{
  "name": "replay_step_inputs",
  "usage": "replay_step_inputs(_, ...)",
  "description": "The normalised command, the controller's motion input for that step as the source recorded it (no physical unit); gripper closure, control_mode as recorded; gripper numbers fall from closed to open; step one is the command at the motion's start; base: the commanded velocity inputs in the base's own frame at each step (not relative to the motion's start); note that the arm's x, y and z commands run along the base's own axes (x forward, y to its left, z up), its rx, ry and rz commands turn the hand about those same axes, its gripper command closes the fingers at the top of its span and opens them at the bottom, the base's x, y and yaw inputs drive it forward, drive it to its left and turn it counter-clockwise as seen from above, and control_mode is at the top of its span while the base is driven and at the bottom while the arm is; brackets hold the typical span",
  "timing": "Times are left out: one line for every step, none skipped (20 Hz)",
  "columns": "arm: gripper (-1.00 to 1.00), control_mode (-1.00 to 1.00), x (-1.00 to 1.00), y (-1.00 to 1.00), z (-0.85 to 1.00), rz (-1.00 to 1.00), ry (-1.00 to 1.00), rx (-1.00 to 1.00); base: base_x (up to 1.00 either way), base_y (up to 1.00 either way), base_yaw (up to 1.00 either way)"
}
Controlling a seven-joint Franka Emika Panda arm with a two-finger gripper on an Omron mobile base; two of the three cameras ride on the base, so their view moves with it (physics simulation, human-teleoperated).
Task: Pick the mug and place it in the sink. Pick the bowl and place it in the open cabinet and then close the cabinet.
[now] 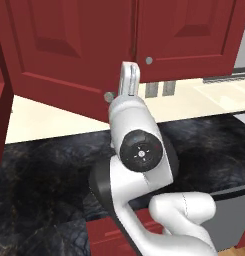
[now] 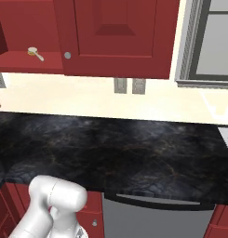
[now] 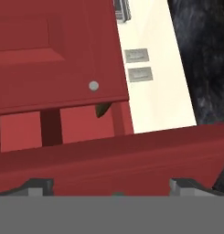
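From the left base view, the white arm rises in front of the dark marbled desk (image 1: pixel 44 170) and reaches up to the cabinet (image 1: pixel 189 35). Its claw (image 1: pixel 129 77) sits right at the lower edge of a swung-out cabinet door (image 1: pixel 64 45), beside that door's silver knob (image 1: pixel 109 96). The fingers are seen edge-on here, so I cannot tell from this side whether the claw is open or closed. A second knob (image 1: pixel 149 60) marks the shut door just right of the claw.

From the right base view, the cabinet (image 2: pixel 120 32) hangs above the desk (image 2: pixel 110 148). Left of its closed door is an open shelf (image 2: pixel 22 62) with a small pale utensil (image 2: pixel 35 54) lying on it. No bowl is plain to see on that bit of shelf.

From the hand view, the red door panel (image 3: pixel 58 50) and its knob (image 3: pixel 93 85) sit ahead of the claw (image 3: pixel 112 183). The two fingertips (image 3: pixel 38 186) stand wide apart with nothing between them, so the claw is open and empty. Just below the door's edge, a small dark brownish sliver (image 3: pixel 102 108) peeks from inside the cabinet. It may be the bowl, but too little shows to be sure.

I'd judge the closing step is in hand. Next the claw must press on the door's outer face and sweep it toward the cabinet front, pushing steadily so it doesn't slip off the edge.
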Motion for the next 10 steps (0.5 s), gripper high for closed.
replay_step_inputs(-1.00,-1.00,0.69,0.00,-0.41,-0.11,-0.19,-0.11,0.00,0.00,0.00)
replay_step_inputs(-1.00,-1.00,0.85,0.14,-0.36,-0.13,-0.18,-0.14,0.00,0.00,0.00)
replay_step_inputs(-1.00,-1.00,0.97,0.24,-0.28,-0.16,-0.17,-0.17,0.00,0.00,0.00)
replay_step_inputs(-1.00,-1.00,1.00,0.35,-0.21,-0.18,-0.17,-0.19,0.00,0.00,0.00)
replay_step_inputs(-1.00,-1.00,1.00,0.69,-0.09,-0.21,-0.15,-0.23,0.00,0.00,0.00)
replay_step_inputs(-1.00,-1.00,1.00,0.82,-0.08,-0.22,-0.10,-0.23,0.00,0.00,0.00)
replay_step_inputs(-1.00,-1.00,1.00,0.86,-0.01,-0.23,-0.07,-0.24,0.00,0.00,0.00)
replay_step_inputs(-1.00,-1.00,1.00,0.79,0.00,-0.24,-0.02,-0.23,0.00,0.00,0.00)
replay_step_inputs(-1.00,-1.00,1.00,0.62,0.00,-0.24,0.00,-0.19,0.00,0.00,0.00)
replay_step_inputs(-1.00,-1.00,1.00,0.36,0.00,-0.23,0.00,-0.15,0.00,0.00,0.00)
